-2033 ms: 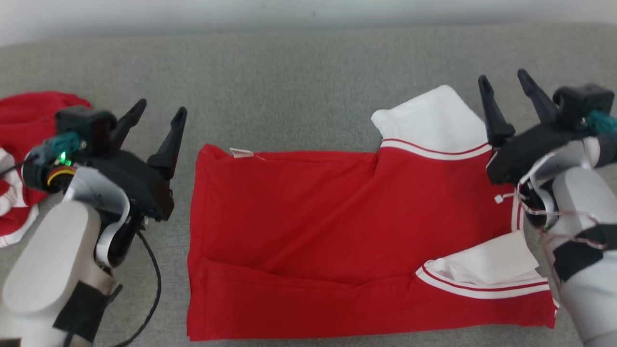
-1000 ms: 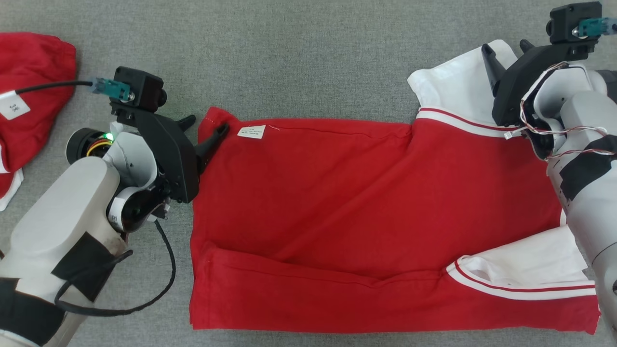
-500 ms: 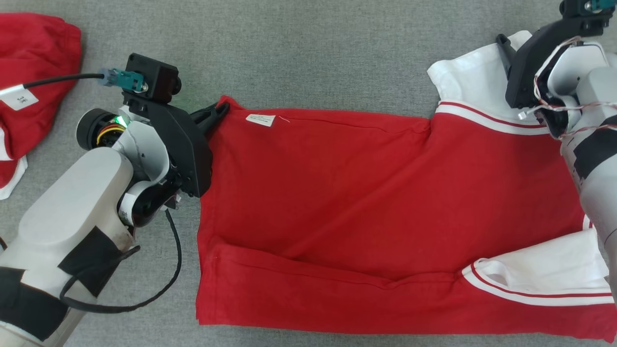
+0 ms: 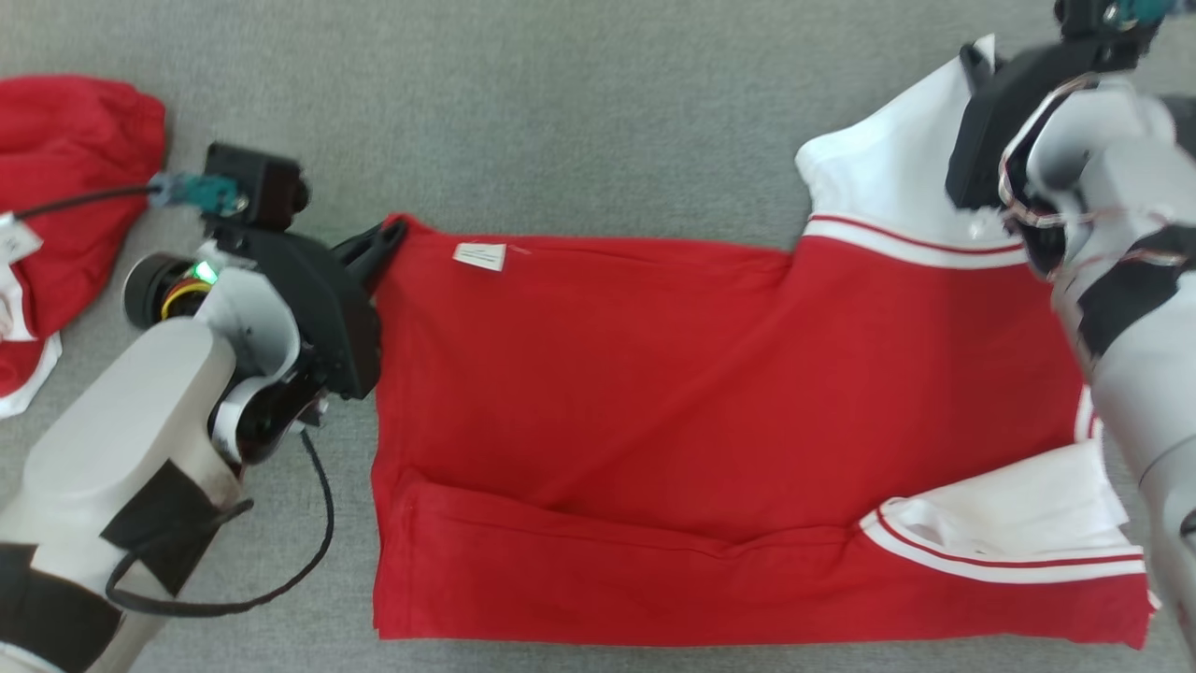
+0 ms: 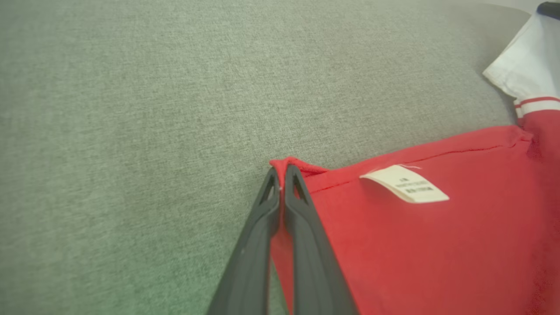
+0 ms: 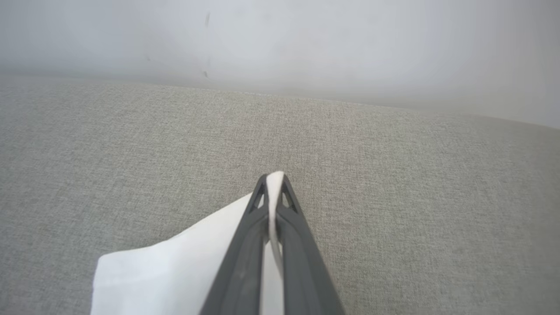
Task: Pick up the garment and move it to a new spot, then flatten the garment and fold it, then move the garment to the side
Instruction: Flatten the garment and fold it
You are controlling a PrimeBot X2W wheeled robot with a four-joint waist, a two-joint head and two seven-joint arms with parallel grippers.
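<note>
Folding looks to be the step in hand, judging from how the red T-shirt [image 4: 654, 421] lies spread and nearly flat in the middle of the grey upholstery [image 4: 579, 112], hem to the robot's left and white sleeves to its right. The left gripper [image 4: 388, 238] has its fingers pressed together on the far hem corner, pinching a nub of red cloth just beside the care label [image 4: 479, 256]. The right gripper [image 4: 972, 58] is likewise closed, pinching the tip of the far sleeve [image 4: 878, 168], whose white edge shows between its fingers in the right wrist view. To fold well, both arms should lift only enough to free the far edge, hold it taut between the two pinches, and carry it level toward the near edge so the edges meet squarely. Since the right pinch sits on a sleeve tip rather than the body, that side will likely stretch and lag. The near sleeve [image 4: 1018, 523] is rumpled and a crease runs along the near part, which a fold could trap. Room is good: bare upholstery lies beyond the far edge up to the wall [image 6: 280, 35], and a second red garment [image 4: 75, 187] lies well apart on the left. Tighter spots are the near edge, close to the bottom of the head view, the left arm's cable [image 4: 322, 523] just beside the hem, and the right forearm [image 4: 1140, 411] over the shirt's right end
</note>
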